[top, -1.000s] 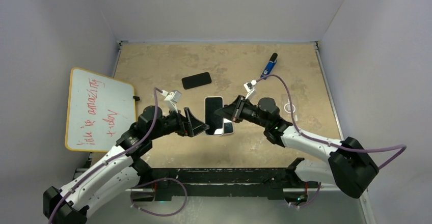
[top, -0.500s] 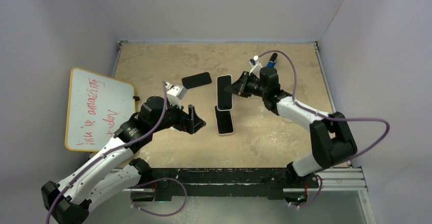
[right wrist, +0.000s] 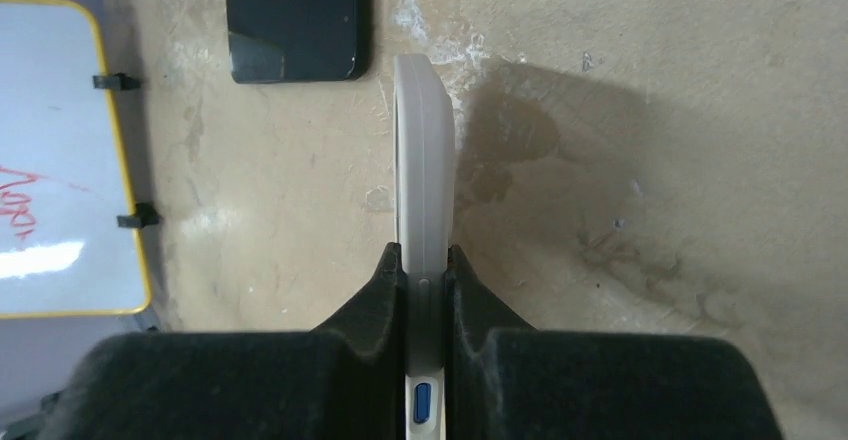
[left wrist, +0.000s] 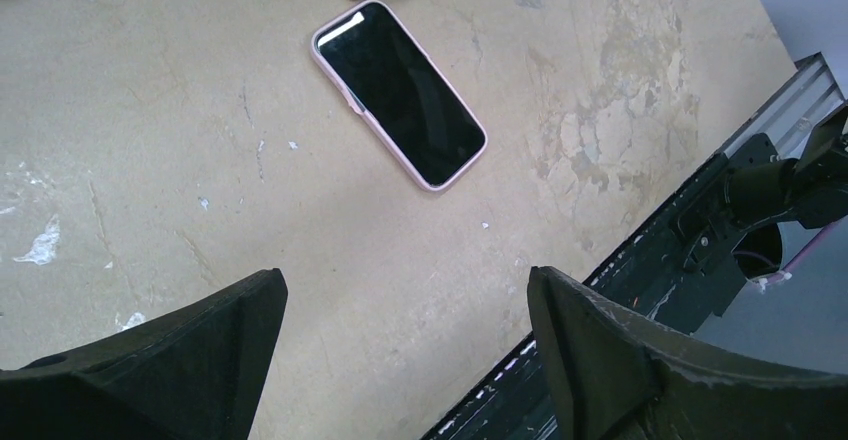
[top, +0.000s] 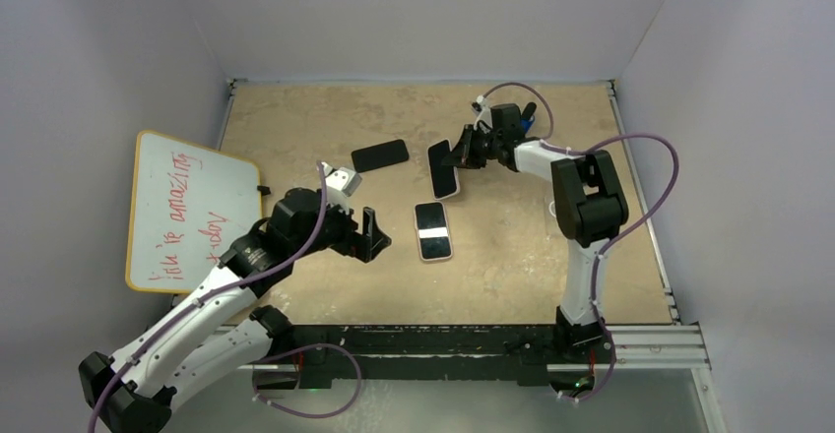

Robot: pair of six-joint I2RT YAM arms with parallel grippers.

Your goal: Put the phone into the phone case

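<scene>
Your R gripper (right wrist: 425,265), clamped on the phone (right wrist: 422,160), has carried it off the pink case (top: 433,230), prob. still unfitted; L gripper (left wrist: 400,290) now wide.

Open table (top: 512,256) runs right and near of the pink phone (top: 433,230). The left gripper (top: 372,235) crowds its left; the white phone (top: 443,168) and black slab (top: 380,154) its far side; a whiteboard (top: 192,212) lines the left edge.

Item 1: whiteboard (top: 192,212), yellow-edged, well to the left of left gripper (top: 377,235).
- Text: red marker handwriting, 2 lines, sideways in top view.
- Line 1: approx. "…amazing"; first word illegible.
- Line 2: approx. "today".
- Right wrist view: same board at left edge, a few red strokes only, unreadable.
</scene>
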